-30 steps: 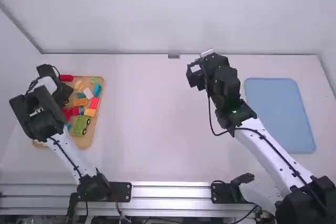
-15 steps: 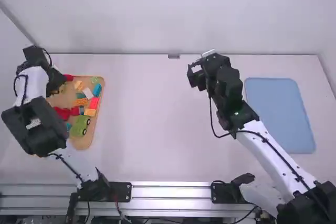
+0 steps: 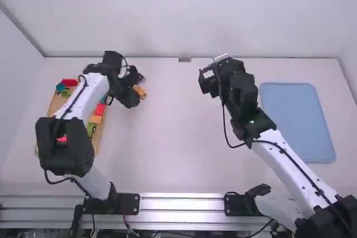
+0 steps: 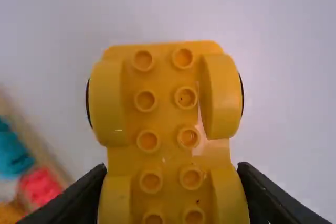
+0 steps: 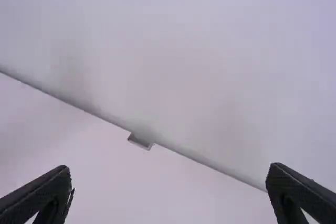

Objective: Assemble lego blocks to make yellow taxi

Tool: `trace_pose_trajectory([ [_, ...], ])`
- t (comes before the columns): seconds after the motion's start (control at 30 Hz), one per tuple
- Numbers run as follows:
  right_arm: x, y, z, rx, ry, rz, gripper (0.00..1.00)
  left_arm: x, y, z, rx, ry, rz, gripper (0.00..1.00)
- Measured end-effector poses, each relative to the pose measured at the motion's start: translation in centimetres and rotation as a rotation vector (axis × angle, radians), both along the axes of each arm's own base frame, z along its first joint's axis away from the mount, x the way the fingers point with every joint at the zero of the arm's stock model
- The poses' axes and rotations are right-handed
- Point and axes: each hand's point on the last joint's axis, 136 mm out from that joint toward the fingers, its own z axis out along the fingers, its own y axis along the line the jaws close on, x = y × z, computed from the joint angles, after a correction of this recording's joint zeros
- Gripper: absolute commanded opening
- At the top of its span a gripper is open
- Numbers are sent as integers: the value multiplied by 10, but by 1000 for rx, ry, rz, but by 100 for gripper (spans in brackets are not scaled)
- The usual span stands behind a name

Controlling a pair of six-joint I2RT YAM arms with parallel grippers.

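Note:
My left gripper point(image 3: 134, 88) is over the table just right of the wooden tray point(image 3: 99, 136), shut on a yellow-orange wheeled base point(image 3: 140, 91). In the left wrist view the wheeled base point(image 4: 166, 124) fills the space between the fingers of the left gripper point(image 4: 173, 195), its studs facing the camera and a rounded wheel part at each corner. The right gripper point(image 3: 204, 81) is held above the table right of the middle. Seen from its own wrist, the right gripper point(image 5: 169, 195) is open, with nothing between its wide-set fingers.
Loose blocks lie in the tray at the far left, among them a red block point(image 3: 100, 110), an orange block point(image 3: 96, 119) and a green piece point(image 3: 91, 130), partly under the left arm. A blue tray point(image 3: 297, 122) lies at the right. A wall closes the table's far edge.
The left gripper has swung right, from above the wooden tray to beside it, carrying the yellow-orange wheeled base. The right arm has stayed almost still.

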Motion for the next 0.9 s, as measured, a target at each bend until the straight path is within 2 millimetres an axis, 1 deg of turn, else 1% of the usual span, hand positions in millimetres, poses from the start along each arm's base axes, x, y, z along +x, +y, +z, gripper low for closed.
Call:
trace_pose_trajectory([
  [0.03, -1, -1, 2, 2, -3, 0, 98, -8, -21, -5, 6, 7, -123, 49],
  [0.17, -7, -3, 4, 0, 2, 0, 99, -29, -71, -20, 20, 4, -400, 47],
  [0.2, -8, -4, 5, -1, 4, 0, 98, -39, -91, -30, 26, 2, -499, 47],
  [0.23, -9, -5, 6, -1, 4, 0, 99, -45, -101, -35, 29, 0, -549, 47],
  [0.27, -10, -5, 6, -2, 5, 0, 99, -48, -106, -38, 29, -2, -573, 47],
  [0.3, -11, -5, 5, -4, 8, 0, 98, -57, -121, -48, 30, -14, -642, 47],
  [0.37, -12, -6, 4, -6, 14, 0, 99, -67, -144, -63, 22, -51, -735, 48],
  [0.4, -12, -6, 4, -6, 14, 1, 98, -70, -147, -65, 20, -57, -749, 47],
  [0.43, -12, -6, 3, -7, 17, 0, 98, -75, -156, -72, 10, -71, -780, 48],
  [0.5, -12, -6, 3, -7, 16, 0, 98, -83, -166, -83, -2, -93, -814, 50],
  [0.53, -12, -6, 3, -7, 16, 0, 98, -84, -169, -86, -7, -104, -817, 50],
  [0.6, -12, -6, 3, -8, 18, 0, 98, -84, -176, -93, -23, -137, -813, 53],
  [0.7, -12, -6, 1, -12, 24, 1, 99, -82, -180, -97, -49, -169, -791, 55],
  [0.8, -12, -6, -1, -15, 32, 0, 99, -87, -184, -103, -93, -172, -774, 55],
  [0.83, -13, -6, -1, -16, 33, 1, 98, -88, -185, -103, -97, -170, -773, 56],
  [0.9, -13, -6, -3, -19, 39, 0, 98, -92, -186, -104, -116, -159, -770, 60],
])
